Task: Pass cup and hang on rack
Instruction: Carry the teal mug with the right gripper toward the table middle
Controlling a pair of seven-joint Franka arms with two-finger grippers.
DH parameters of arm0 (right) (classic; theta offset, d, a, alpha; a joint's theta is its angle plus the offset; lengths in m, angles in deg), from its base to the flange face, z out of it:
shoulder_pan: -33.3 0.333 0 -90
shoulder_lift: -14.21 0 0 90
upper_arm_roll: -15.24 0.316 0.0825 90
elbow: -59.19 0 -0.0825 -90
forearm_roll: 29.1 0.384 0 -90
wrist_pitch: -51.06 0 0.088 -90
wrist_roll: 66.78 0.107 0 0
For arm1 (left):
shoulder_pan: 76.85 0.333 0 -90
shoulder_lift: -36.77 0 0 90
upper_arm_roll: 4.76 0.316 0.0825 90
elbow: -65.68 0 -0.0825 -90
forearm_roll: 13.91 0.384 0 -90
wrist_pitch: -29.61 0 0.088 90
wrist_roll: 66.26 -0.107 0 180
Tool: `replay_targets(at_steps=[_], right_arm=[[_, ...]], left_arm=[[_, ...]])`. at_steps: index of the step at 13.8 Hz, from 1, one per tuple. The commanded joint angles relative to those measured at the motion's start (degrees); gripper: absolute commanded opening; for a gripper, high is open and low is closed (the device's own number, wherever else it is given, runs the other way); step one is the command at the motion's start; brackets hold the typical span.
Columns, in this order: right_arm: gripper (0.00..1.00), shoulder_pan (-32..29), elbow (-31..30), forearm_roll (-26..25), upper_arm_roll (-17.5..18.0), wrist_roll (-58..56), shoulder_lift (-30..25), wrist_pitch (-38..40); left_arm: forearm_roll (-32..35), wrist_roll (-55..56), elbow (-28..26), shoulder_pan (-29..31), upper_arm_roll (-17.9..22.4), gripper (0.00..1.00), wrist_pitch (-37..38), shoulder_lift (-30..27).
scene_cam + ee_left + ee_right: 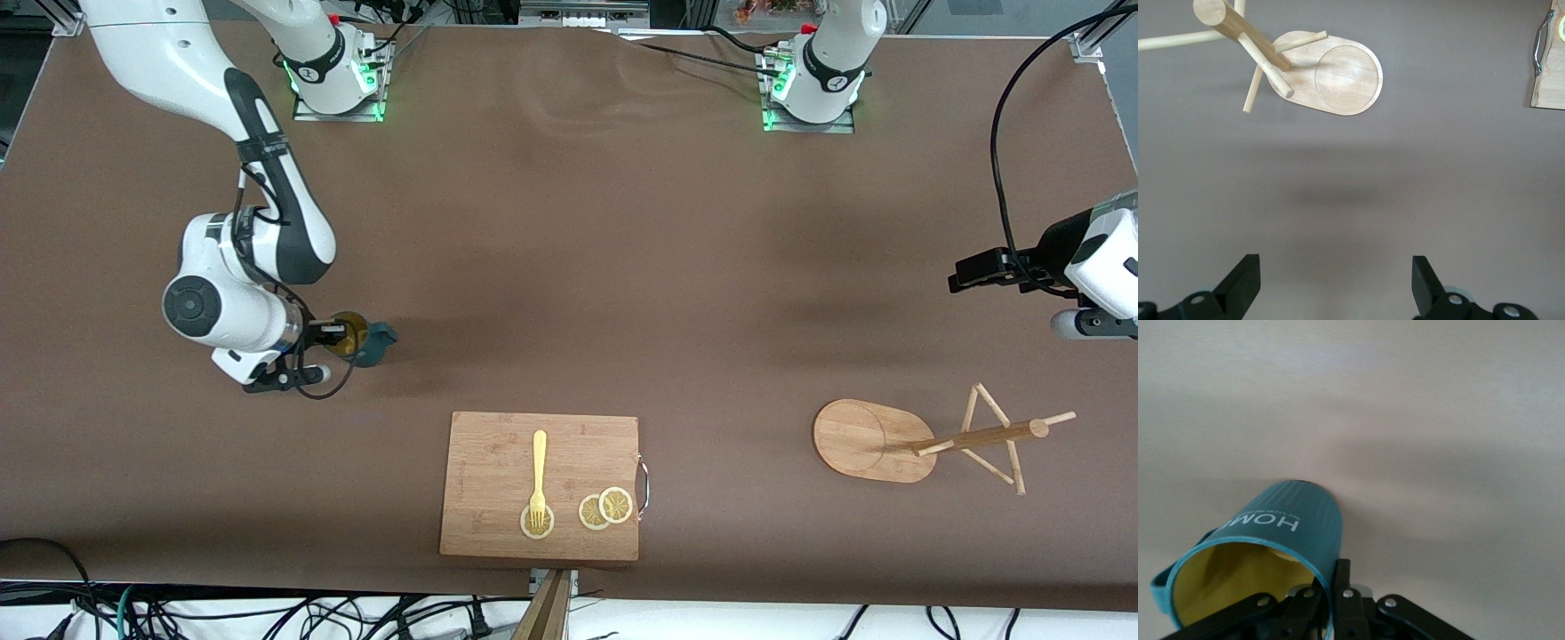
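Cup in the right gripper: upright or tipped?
Upright. The cup is upright in the right gripper, jaws clamped on its rim, yellow inside facing the wrist camera.

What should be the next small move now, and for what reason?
Probably the right gripper, shut on the cup's rim, should lift it and carry it toward the middle of the table. The rack stands at the left arm's end, and the left gripper waits open over bare table beside it, so the cup has to be passed.
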Motion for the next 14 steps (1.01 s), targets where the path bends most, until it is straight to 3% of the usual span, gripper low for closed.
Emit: replay_targets(at_steps=[1,4,7,12,14], right_arm=[[0.00,2.66,4.14,0.81,1.89,1.30,-0.64,4.14],[0.00,7.13,11.61,0.90,5.23,14.17,-0.21,9.43],[0.00,15.04,18.99,0.99,5.42,26.93,4.08,9.36],[0.00,29.00,35.59,0.64,6.03,49.26,17.61,3.48],[0.00,34.03,37.73,0.29,5.59,57.16,21.58,-2.31]], left_arm=[[0.23,-1.44,2.07,-0.10,-0.07,1.00,1.28,0.93],[0.23,-1.53,2.07,0.25,-0.07,1.00,1.28,0.93],[-0.03,-1.53,2.07,0.08,-0.07,1.00,1.28,0.93],[-0.03,-1.53,2.07,0.34,-0.07,1.00,1.28,0.93],[-0.03,-1.53,2.07,0.17,-0.07,1.00,1.28,0.93]])
